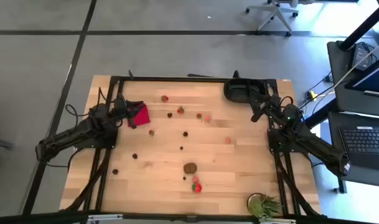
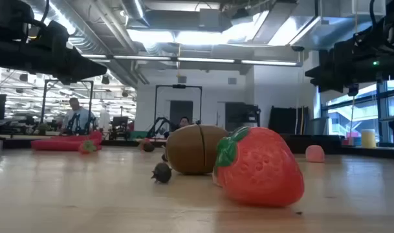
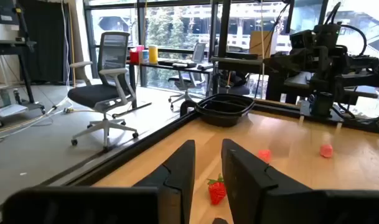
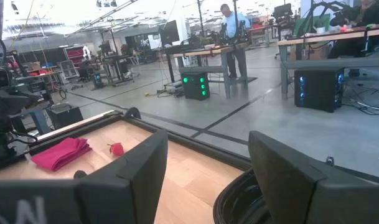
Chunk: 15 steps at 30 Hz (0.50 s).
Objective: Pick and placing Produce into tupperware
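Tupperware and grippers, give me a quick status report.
Left gripper nearly closed, empty, by the red cloth. Right gripper open, empty, over the tupperware. Produce scattered on the table. Nothing blocking.

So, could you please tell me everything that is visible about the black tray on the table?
The black tray is a shallow rectangular container with rounded corners and a thick rim; it looks like plastic. It lies flat at the far edge of the wooden table, near the right arm's corner. The right gripper is beside it, open, holding nothing. The part of its inside that shows holds no produce.
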Motion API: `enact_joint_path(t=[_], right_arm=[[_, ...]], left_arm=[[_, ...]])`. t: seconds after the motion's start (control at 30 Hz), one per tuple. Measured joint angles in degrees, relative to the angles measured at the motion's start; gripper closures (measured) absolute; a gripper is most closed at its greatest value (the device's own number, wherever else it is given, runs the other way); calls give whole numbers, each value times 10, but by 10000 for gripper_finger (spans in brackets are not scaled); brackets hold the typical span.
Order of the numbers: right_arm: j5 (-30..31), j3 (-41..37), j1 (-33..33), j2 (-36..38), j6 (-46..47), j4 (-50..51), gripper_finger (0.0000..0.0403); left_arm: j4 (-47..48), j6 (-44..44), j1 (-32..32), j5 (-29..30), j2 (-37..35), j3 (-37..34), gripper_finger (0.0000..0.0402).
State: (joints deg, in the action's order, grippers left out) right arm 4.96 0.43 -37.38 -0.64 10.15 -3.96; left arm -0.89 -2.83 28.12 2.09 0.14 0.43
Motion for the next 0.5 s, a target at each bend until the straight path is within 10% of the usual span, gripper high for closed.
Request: enact_joint_path(t=[0.5], right_arm=[[0, 0, 0, 0, 0, 0, 176]], left_arm=[[0, 0, 0, 0, 0, 0, 304]])
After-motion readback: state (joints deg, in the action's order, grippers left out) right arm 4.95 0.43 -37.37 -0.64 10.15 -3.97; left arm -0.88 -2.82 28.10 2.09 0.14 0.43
